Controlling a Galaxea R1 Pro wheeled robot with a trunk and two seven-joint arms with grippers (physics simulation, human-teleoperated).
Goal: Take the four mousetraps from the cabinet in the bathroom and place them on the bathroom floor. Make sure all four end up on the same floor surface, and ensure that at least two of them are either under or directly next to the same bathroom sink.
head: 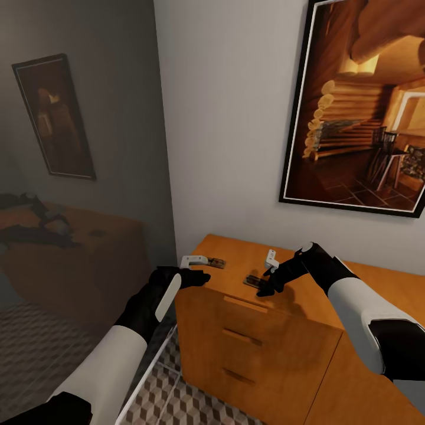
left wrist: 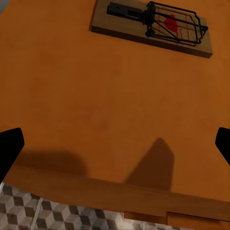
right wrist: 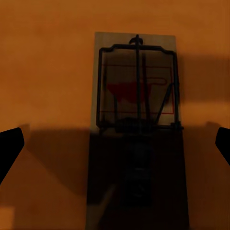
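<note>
a white wall with a framed cabin picture stands behind the cabinet, and cube-patterned bathroom floor lies below it. one mousetrap lies near the top's left back corner, just beyond the left gripper, whose fingers are spread wide. a second mousetrap lies near the front edge beneath the right gripper, also spread wide and holding nothing.

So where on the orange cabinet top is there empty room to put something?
The cabinet top is bare along the wall under the picture and toward its right end. It is crowded near the front left corner: two mousetraps lie there, with the left end effector and right end effector beside them.
</note>
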